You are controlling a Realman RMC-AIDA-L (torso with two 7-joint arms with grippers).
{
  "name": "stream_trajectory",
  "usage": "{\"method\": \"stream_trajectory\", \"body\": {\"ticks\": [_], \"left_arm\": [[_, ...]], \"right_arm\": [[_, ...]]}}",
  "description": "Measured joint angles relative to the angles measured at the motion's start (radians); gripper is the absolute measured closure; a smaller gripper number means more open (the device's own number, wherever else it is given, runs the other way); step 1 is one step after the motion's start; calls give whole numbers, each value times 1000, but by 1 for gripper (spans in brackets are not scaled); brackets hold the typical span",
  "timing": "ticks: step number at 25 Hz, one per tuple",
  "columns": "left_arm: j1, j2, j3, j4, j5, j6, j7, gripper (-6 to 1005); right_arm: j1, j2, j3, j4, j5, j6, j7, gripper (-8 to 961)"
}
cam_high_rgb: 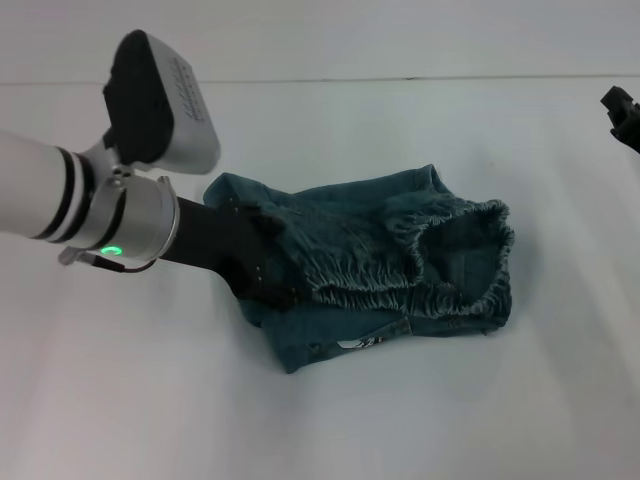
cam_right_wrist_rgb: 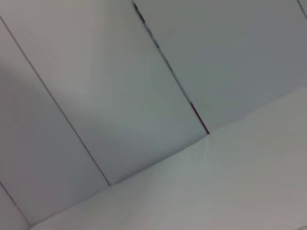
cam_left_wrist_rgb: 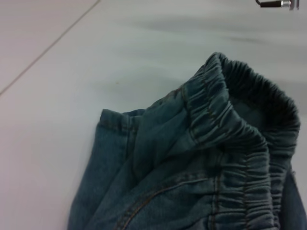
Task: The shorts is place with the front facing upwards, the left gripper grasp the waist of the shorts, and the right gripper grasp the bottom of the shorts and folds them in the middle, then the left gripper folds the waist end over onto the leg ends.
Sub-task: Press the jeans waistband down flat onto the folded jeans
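The left gripper (cam_high_rgb: 272,268) is low over the white table (cam_high_rgb: 150,400), its jaws just above the near edge of the denim shorts (cam_high_rgb: 350,230); they are open and pinch no cloth. Just beyond the jaws bunches the elastic waist (cam_high_rgb: 440,270). The denim looks soft, limp and light; that thick gathered band seems the firmest hold. The right gripper (cam_high_rgb: 622,115) sits far off, parked.

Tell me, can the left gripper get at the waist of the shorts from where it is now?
Probably yes. The left gripper already hovers just above the shorts, right beside the gathered waist, and nothing lies between them. Its jaws are open.
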Motion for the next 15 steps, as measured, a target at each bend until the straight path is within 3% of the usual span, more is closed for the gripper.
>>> {"method": "stream_trajectory", "body": {"ticks": [7, 15], "left_arm": [[9, 0, 71, -7, -39, -66, 15, 111], [10, 0, 85, -7, -94, -87, 50, 133]], "right_arm": [[0, 1, 4, 0, 1, 16, -4, 916], [4, 1, 5, 0, 2, 36, -21, 909]]}}
